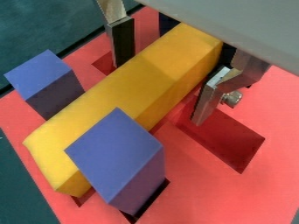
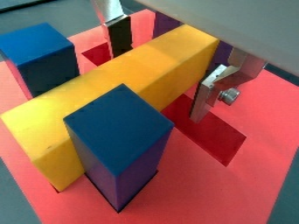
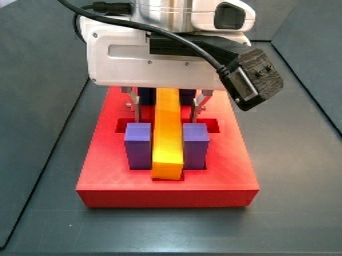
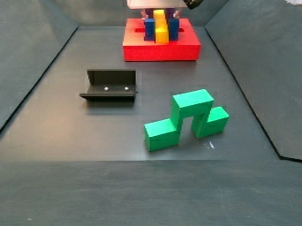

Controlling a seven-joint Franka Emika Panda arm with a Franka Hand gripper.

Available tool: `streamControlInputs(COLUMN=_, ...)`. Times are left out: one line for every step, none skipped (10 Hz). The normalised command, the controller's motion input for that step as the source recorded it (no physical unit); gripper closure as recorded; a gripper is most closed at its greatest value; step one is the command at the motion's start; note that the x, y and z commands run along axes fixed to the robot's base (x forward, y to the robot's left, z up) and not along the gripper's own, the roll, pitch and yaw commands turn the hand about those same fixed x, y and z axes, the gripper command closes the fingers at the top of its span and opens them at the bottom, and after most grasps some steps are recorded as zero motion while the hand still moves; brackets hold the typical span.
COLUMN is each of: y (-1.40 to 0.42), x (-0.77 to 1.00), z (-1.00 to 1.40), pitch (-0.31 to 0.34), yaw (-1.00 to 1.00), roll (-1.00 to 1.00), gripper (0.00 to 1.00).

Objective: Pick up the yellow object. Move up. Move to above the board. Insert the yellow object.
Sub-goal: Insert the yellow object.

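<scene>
The yellow object (image 1: 128, 96) lies in the slot of the red board (image 1: 251, 197), between the purple-blue posts (image 1: 114, 153). It also shows in the wrist view (image 2: 117, 96) and in both side views (image 3: 166, 135) (image 4: 158, 32). My gripper (image 1: 163, 87) straddles the far half of the bar, low over the board (image 3: 167, 187). The jaws are open, with a gap showing between each finger (image 1: 216, 92) and the bar's sides. The gripper also shows in a wrist view (image 2: 160, 83) and in a side view (image 3: 164, 100).
A dark fixture (image 4: 109, 86) stands on the grey floor left of centre. Green blocks (image 4: 186, 119) stand nearer the front. The board (image 4: 160, 51) is at the far end, near the dark walls.
</scene>
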Motion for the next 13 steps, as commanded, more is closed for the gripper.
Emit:
streamControlInputs(y=0.06, x=0.0, z=0.0, pitch=0.0, yaw=0.07, roll=0.0, gripper=0.0)
streamControlInputs(y=0.0, x=0.0, z=0.0, pitch=0.0, yaw=0.11, roll=0.0, gripper=0.0)
streamControlInputs(y=-0.08, x=0.08, z=0.0, pitch=0.0, yaw=0.09, roll=0.0, gripper=0.0)
streamControlInputs(y=-0.06, x=0.13, z=0.0, pitch=0.0, yaw=0.06, roll=0.0, gripper=0.0)
streamControlInputs(y=-0.04, x=0.06, z=0.0, pitch=0.0, yaw=0.05, roll=0.02, gripper=0.0)
streamControlInputs(y=-0.03, x=0.0, z=0.43, pitch=0.027, yaw=0.04, roll=0.17, gripper=0.0)
streamControlInputs(y=0.03, x=-0.1, z=1.0, pitch=0.037, yaw=0.01, roll=0.17, gripper=0.0)
streamControlInputs(y=0.09, x=-0.05, z=1.0, pitch=0.031, yaw=0.0, roll=0.17, gripper=0.0)
streamControlInputs(y=0.12, x=0.0, z=1.0, pitch=0.034, yaw=0.0, roll=0.12, gripper=0.0)
streamControlInputs(y=0.0, x=0.0, z=0.47, pitch=0.034, yaw=0.0, roll=0.14, gripper=0.0)
streamControlInputs(y=-0.1, x=0.13, z=-0.07, pitch=0.004, yaw=0.0, roll=0.12, gripper=0.0)
streamControlInputs(y=-0.03, x=0.0, z=0.0, pitch=-0.029, yaw=0.0, roll=-0.01, gripper=0.0)
streamControlInputs(y=0.0, x=0.0, z=0.0, pitch=0.0, yaw=0.0, roll=0.0, gripper=0.0)
